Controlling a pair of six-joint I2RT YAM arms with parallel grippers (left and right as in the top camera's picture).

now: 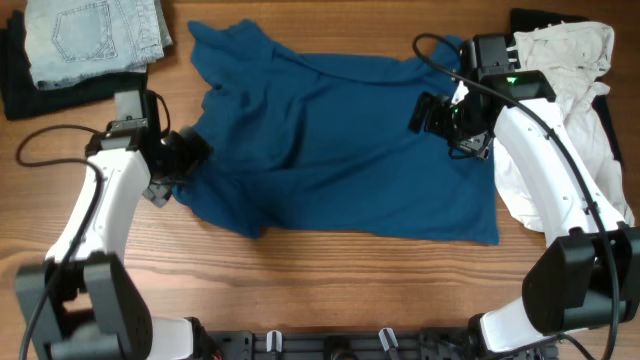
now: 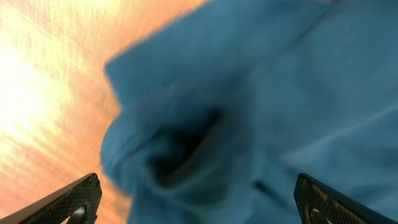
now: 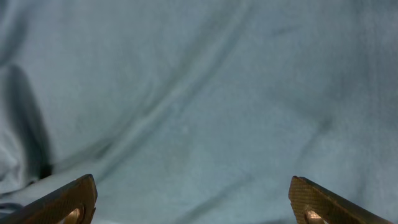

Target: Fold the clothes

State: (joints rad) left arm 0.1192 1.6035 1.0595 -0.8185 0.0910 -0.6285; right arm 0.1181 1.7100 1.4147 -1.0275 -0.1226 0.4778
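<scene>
A blue shirt [image 1: 330,140] lies spread and creased across the middle of the wooden table. My left gripper [image 1: 190,152] sits at the shirt's left edge, open, with a bunched blue fold [image 2: 205,155] between its fingers [image 2: 199,202]; the view is blurred. My right gripper [image 1: 432,112] hovers over the shirt's upper right part, open, with flat blue cloth [image 3: 199,112] below its fingers [image 3: 193,202].
Folded light jeans [image 1: 95,35] lie on a dark garment [image 1: 30,90] at the back left. A crumpled white garment [image 1: 565,120] on dark cloth lies at the right, under the right arm. Bare wood [image 1: 330,280] runs along the front.
</scene>
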